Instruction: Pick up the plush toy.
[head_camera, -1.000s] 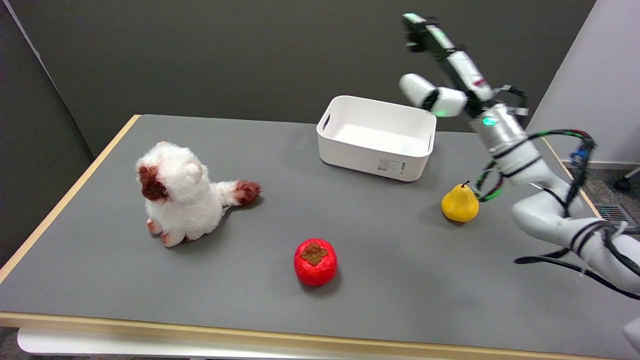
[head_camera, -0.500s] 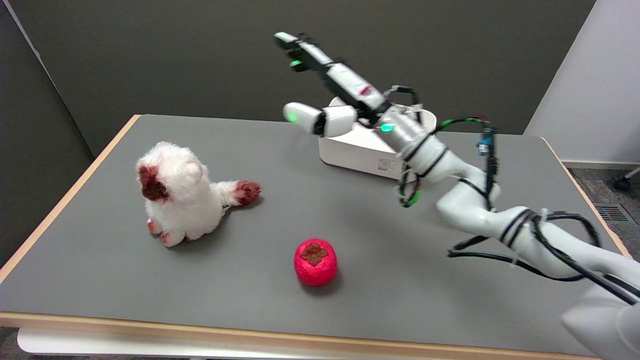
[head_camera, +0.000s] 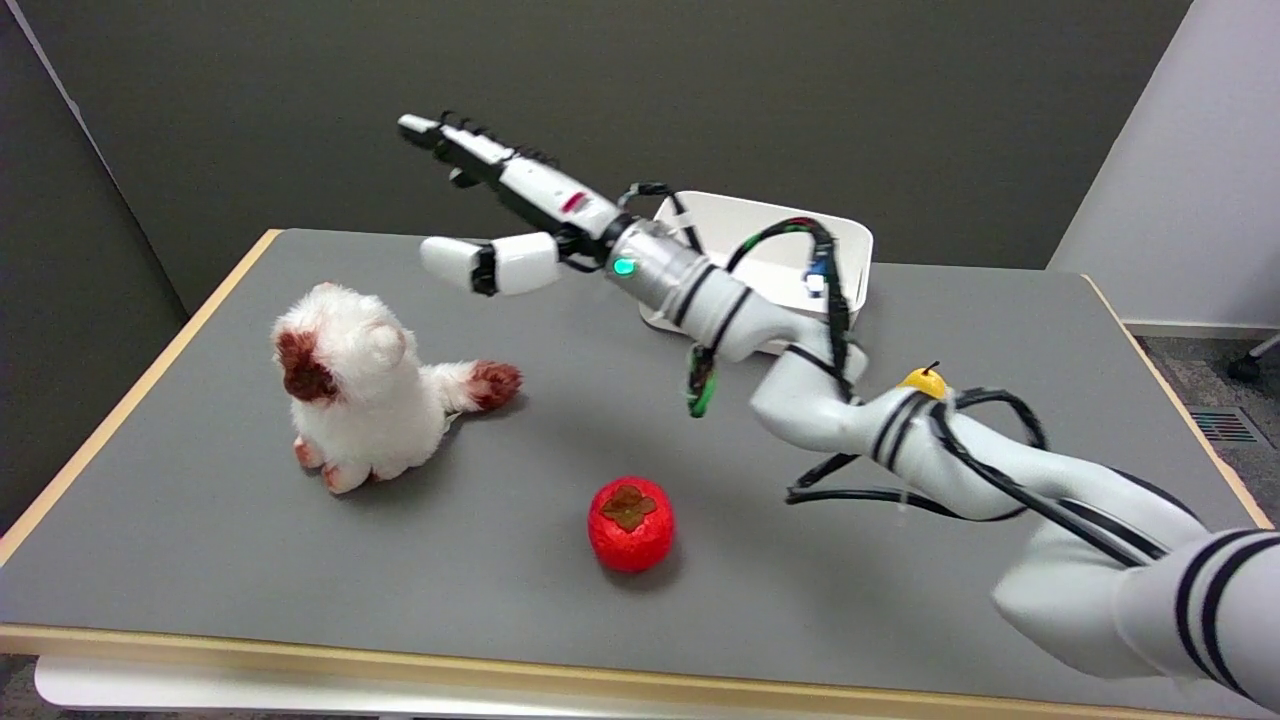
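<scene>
At the left of the grey bench (head_camera: 200, 560) we are seeing the fluffy white plush toy with reddish-brown face, paws and tail tip (head_camera: 360, 388) sitting upright, its tail pointing toward the middle. We are judging it light, soft and squashy, with fur that will give under pressure, so nothing about it is fragile; a wrap around the round body just below the head looks like the surest hold, since the tail or an ear would let it dangle and swing. Above it and a little to its right, we are holding our right hand (head_camera: 505, 215) in the air, clear of the toy, its fingers (head_camera: 470, 150) stretched out straight and the thumb splayed apart below them, gripping nothing. Nearer the front edge, the red persimmon-shaped toy fruit with a brown calyx (head_camera: 630, 523) is resting by itself. Behind our forearm the white rectangular plastic bin (head_camera: 790, 235) is sitting, and the yellow toy pear (head_camera: 925, 380) is peeking out beyond the arm.
</scene>
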